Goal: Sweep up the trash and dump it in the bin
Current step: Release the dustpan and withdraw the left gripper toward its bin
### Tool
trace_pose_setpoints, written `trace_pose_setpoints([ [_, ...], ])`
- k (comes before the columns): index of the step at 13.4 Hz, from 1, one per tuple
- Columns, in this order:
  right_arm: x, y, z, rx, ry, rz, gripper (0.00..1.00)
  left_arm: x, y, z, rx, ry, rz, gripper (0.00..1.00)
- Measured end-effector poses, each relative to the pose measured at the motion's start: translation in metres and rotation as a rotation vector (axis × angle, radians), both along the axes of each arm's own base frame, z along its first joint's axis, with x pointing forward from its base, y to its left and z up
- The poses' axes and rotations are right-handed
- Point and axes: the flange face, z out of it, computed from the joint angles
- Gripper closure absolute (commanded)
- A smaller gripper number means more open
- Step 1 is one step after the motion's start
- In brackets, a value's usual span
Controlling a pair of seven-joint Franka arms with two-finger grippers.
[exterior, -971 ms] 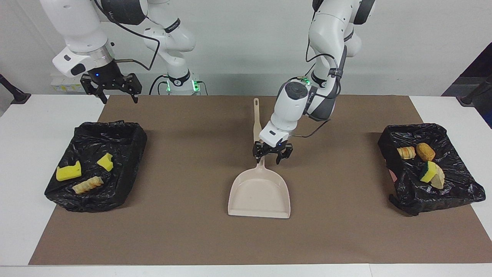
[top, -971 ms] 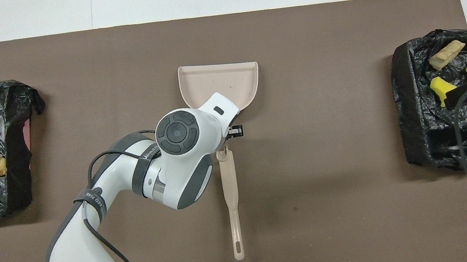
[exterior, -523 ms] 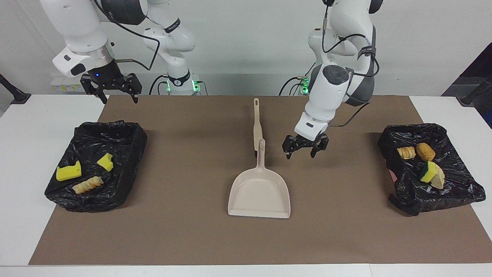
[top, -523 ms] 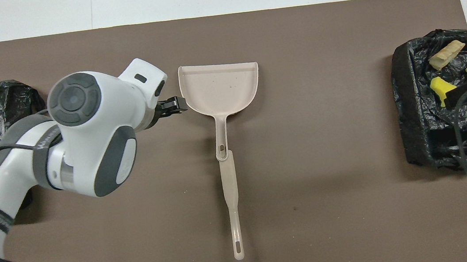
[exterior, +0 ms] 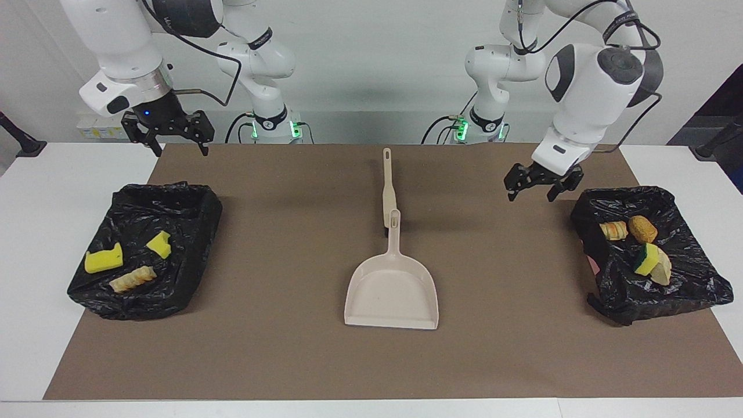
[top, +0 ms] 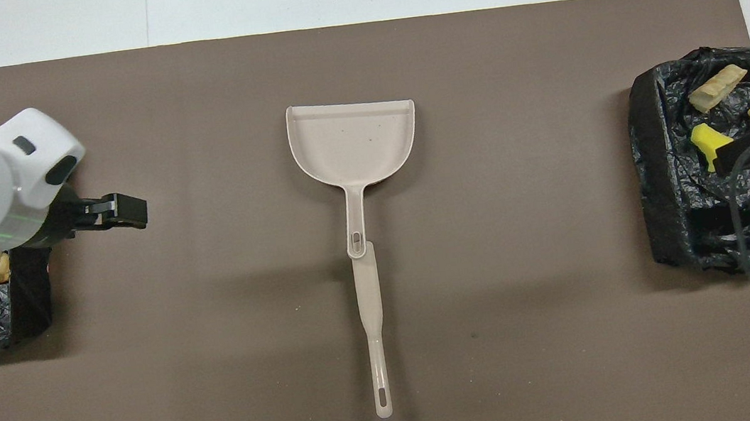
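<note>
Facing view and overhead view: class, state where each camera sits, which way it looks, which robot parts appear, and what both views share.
Facing view: high across the table, looking at the robots; both arms show, cut off at the top, left pincer by one bin, right pincer above the mat corner.
Overhead view: above the robots' end, looking steeply down; the left arm's wrist and left pincer show.
Shared: dustpan, brush, both bins, trash.

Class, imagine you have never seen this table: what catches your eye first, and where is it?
The beige dustpan lies empty mid-mat, the brush end to end with it, nearer the robots. Bright yellow and tan trash sits in black-lined bins at both ends; both open grippers hang empty.
</note>
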Motion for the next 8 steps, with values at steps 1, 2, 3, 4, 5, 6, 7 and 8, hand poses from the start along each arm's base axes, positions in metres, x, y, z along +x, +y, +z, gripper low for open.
trace_pose_setpoints([
  [1,0.000,0.000,0.000,0.000,0.000,0.000,0.00,-0.010,0.010,0.015,0.002,0.002,-0.016,0.00],
  [2,0.000,0.000,0.000,0.000,0.000,0.000,0.00,-0.018,0.017,0.028,0.003,-0.001,-0.021,0.00],
  [3,0.000,0.000,0.000,0.000,0.000,0.000,0.00,-0.025,0.023,0.040,0.003,-0.006,-0.020,0.00],
  [4,0.000,0.000,0.000,0.000,0.000,0.000,0.00,-0.032,0.027,0.053,0.004,-0.007,-0.018,0.00],
  [5,0.000,0.000,0.000,0.000,0.000,0.000,0.00,-0.038,0.030,0.066,0.004,-0.011,-0.016,0.00],
  [6,0.000,0.000,0.000,0.000,0.000,0.000,0.00,-0.041,0.030,0.079,0.004,-0.020,-0.016,0.00],
  [7,0.000,0.000,0.000,0.000,0.000,0.000,0.00,-0.044,0.030,0.092,0.003,-0.030,-0.018,0.00],
  [8,0.000,0.000,0.000,0.000,0.000,0.000,0.00,-0.046,0.030,0.100,0.003,-0.032,-0.019,0.00],
])
